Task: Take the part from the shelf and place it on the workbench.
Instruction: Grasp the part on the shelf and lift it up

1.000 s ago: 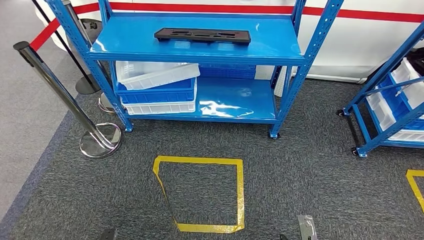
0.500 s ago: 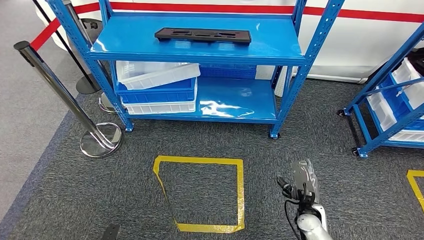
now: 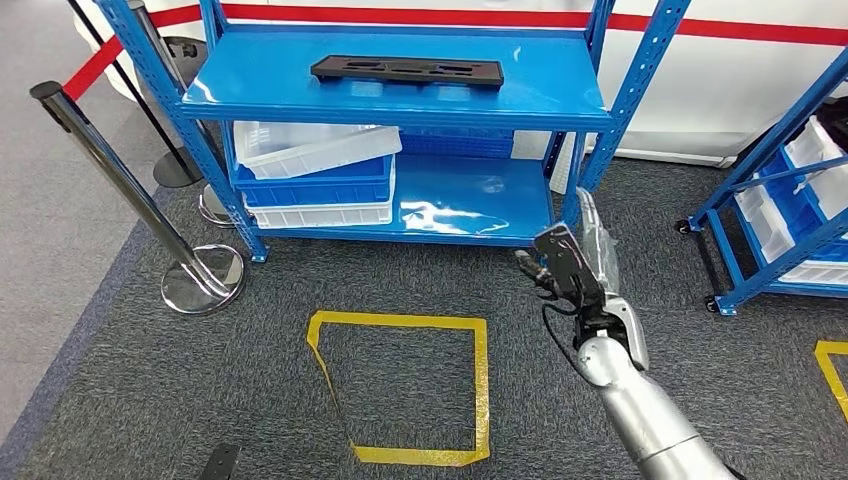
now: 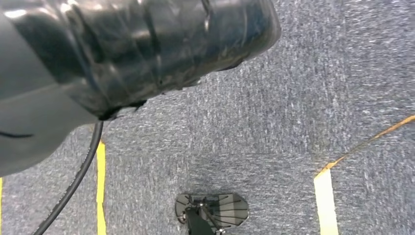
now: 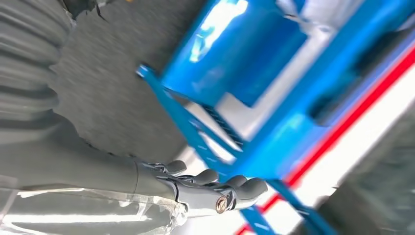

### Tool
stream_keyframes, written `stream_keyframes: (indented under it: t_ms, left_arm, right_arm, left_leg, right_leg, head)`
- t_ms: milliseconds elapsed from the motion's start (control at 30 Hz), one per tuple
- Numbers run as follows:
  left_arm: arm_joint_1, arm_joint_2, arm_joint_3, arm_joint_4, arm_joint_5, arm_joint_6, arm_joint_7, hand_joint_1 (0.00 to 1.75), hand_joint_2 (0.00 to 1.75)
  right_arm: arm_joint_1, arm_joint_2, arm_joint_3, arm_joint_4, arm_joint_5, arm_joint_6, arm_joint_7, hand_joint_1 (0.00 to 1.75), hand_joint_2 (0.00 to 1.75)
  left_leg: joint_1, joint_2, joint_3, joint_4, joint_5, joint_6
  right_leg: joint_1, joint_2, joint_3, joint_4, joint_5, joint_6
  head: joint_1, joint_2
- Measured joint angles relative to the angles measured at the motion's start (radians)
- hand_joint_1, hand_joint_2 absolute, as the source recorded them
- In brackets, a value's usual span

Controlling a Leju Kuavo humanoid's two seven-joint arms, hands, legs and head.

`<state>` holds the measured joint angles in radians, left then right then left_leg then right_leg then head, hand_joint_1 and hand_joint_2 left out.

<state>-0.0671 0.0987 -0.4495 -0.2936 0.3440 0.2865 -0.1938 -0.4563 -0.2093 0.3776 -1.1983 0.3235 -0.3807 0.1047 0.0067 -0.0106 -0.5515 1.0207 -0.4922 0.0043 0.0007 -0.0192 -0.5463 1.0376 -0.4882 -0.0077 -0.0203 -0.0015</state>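
A: The part, a long flat black plastic piece with cut-outs (image 3: pixel 406 70), lies untouched on the top deck of the blue steel shelf (image 3: pixel 560 95), well apart from either hand.

B: So nothing is done yet?

A: None of it, by this look. The reach is under way; the grasp and the carry to the workbench are left. On the shelf's lower deck, white and blue plastic bins (image 3: pixel 315 175) sit stacked; a yellow tape square (image 3: pixel 478 380) marks the grey carpet.

B: And the hands?

A: The right hand (image 3: pixel 562 265) is raised in front of the shelf post, holding nothing, fingers loosely extended. The left hand (image 4: pixel 122 54) is a dark blur close to its wrist camera; I cannot tell how it is set. No workbench is to be seen.
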Motion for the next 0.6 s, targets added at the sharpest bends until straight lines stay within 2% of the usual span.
stream_keyframes:
  t_ms: [300,600]
  left_arm:
    - [-0.020,0.006,-0.039,0.000,0.008,-0.025,-0.025,0.00,0.00]
    - [-0.039,0.010,-0.076,0.001,0.022,-0.056,-0.044,0.00,0.00]
  right_arm:
    - [-0.153,0.014,0.153,-0.111,0.223,0.110,0.041,0.00,1.75]
    - [-0.300,0.071,0.314,-0.176,0.463,0.208,0.054,0.00,1.75]
  left_leg:
    - [0.000,-0.001,-0.001,0.000,0.000,0.000]
    - [0.000,-0.002,-0.001,0.000,0.000,0.000]
  right_leg:
    - [0.000,0.000,0.000,0.000,0.000,0.000]
    - [0.000,0.000,0.000,0.001,0.000,0.000]
  head:
    - [0.000,0.000]
    - [0.000,0.000]
